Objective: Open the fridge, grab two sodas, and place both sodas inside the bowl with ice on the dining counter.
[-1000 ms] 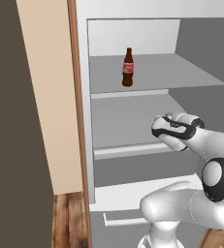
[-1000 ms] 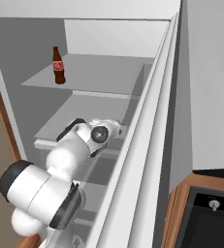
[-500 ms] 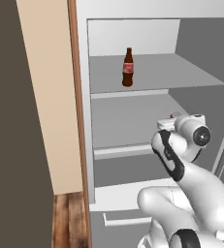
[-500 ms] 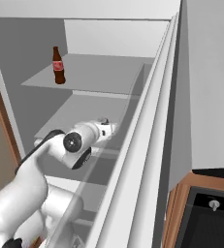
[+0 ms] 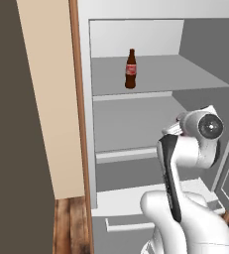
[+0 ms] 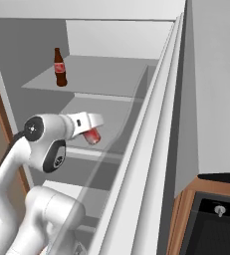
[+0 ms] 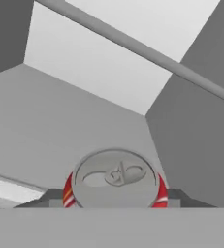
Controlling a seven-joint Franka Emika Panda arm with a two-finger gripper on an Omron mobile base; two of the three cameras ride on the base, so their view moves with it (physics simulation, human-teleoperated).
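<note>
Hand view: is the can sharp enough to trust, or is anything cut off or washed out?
Hand view: soda can top sharp, lower body cropped. Right base view: can small and soft-edged at the gripper. Left base view: bottle crisp, flat even light.

A red can (image 7: pixel 114 181) with white stripes and a silver top; a dark-brown bottle (image 5: pixel 130 69) wearing a red label; pale grey shelves (image 5: pixel 155 74) inside the grey fridge (image 6: pixel 111 37), framed by a reddish-brown wooden edge (image 5: pixel 79 99) and a beige panel (image 5: pixel 49 89).
</note>
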